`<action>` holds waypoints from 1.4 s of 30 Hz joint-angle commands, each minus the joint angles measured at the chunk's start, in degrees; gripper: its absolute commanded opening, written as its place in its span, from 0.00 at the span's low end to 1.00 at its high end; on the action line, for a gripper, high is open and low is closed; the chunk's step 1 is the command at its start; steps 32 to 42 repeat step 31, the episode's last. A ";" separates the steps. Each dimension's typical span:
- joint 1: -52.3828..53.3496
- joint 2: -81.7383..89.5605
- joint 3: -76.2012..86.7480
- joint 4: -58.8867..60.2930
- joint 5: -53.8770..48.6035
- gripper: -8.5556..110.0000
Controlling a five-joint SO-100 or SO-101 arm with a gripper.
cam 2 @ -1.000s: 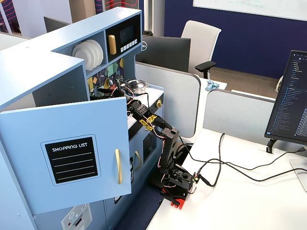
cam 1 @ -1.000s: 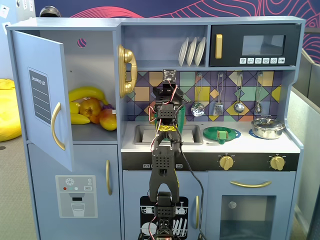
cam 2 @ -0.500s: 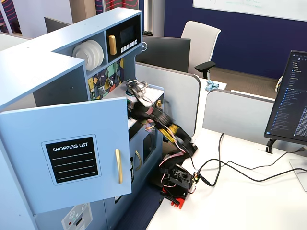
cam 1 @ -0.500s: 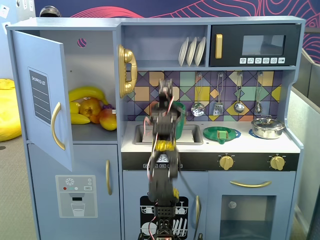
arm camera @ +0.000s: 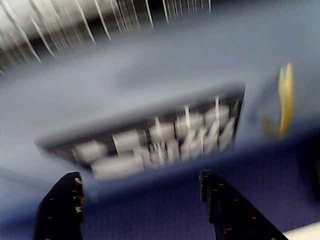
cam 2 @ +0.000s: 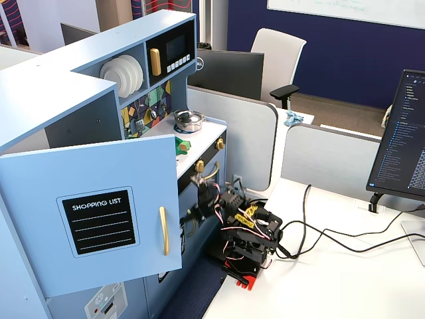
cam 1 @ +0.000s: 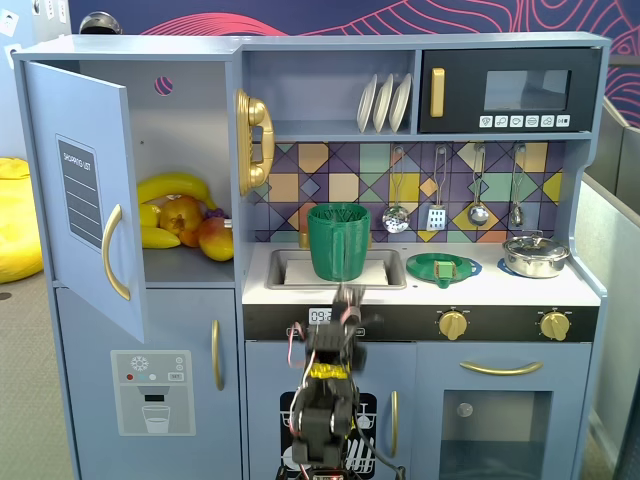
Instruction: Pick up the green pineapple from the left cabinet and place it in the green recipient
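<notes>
The left cabinet [cam 1: 190,130] stands open; its door [cam 1: 85,200] with the shopping-list label swings forward, also in a fixed view [cam 2: 99,219]. Inside lie yellow bananas [cam 1: 172,187] and orange-red fruits [cam 1: 185,218]. No green pineapple shows; it is hidden or out of view. The green recipient [cam 1: 338,242] stands upright in the sink. My gripper [cam 1: 348,300] is low in front of the counter edge, blurred. In the wrist view the gripper [arm camera: 140,175] is open and empty, its black fingers [arm camera: 62,210] wide apart, facing a blurred lower door.
A flat green plate [cam 1: 443,268] and a steel pot [cam 1: 535,255] sit on the counter to the right of the sink. The arm's base [cam 2: 249,229] stands on a white desk with cables beside the kitchen. A gold phone [cam 1: 253,140] hangs beside the cabinet.
</notes>
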 commanded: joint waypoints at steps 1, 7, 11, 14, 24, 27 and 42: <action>0.00 5.80 5.36 5.27 -0.79 0.20; -1.05 6.68 5.45 22.41 -3.96 0.07; -0.44 6.68 5.45 31.55 -11.87 0.11; 0.09 6.68 5.45 34.80 -10.99 0.11; -2.02 6.68 5.36 36.47 -4.04 0.12; -2.11 6.68 5.36 36.47 -4.04 0.12; -2.11 6.68 5.36 36.47 -4.04 0.12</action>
